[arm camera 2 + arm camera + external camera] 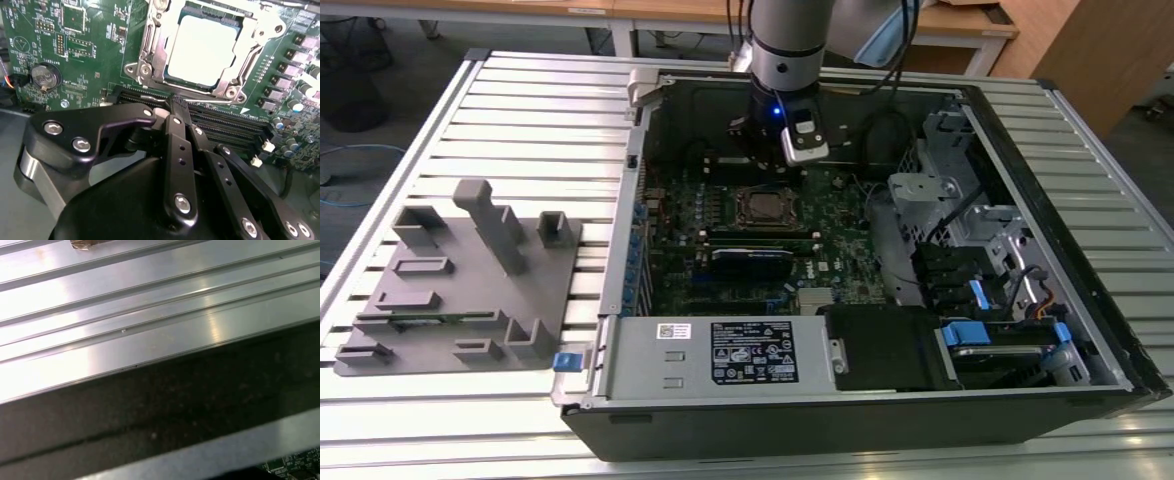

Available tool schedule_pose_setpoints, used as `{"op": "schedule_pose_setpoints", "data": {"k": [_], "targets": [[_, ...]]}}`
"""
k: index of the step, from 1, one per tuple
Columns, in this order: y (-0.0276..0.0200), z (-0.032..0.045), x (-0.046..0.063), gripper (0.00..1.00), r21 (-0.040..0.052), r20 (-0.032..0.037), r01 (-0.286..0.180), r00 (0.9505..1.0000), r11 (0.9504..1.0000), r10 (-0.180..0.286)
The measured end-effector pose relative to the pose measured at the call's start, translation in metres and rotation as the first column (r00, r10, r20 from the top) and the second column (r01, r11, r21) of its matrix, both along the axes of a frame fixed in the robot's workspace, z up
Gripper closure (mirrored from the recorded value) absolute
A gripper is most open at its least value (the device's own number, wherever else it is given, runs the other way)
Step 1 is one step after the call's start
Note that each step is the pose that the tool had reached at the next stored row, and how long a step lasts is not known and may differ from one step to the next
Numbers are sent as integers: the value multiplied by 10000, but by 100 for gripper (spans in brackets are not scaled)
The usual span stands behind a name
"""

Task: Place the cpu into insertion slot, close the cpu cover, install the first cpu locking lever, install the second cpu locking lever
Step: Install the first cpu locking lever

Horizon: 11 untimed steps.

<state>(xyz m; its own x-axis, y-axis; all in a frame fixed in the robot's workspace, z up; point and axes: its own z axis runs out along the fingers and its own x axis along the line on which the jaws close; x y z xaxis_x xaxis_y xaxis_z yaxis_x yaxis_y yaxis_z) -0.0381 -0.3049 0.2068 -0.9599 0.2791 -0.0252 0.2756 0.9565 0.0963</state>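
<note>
Second wrist view: silvery metal-framed square insertion slot [149, 47] clipped at picture edge, black gripper [175, 104] hides part of long black memory slots [235, 126]; exterior view: slot detail too small to tell.

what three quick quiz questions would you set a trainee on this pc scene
1. True or false: the cpu lies in the insertion slot.
2. The gripper is nearest to: A) the grey fixture plate outside the case; B) the long black slots beside the insertion slot; C) the labelled box at the case's near edge.
3. What colour is the motherboard?
Key: 1 true; 2 B; 3 green.
</note>
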Motion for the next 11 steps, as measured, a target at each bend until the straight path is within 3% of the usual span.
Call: {"op": "schedule_pose_setpoints", "data": {"k": [11], "targets": [[0, -16, 22, 89, 2, 17, 25, 10000, 10000, -25]]}}
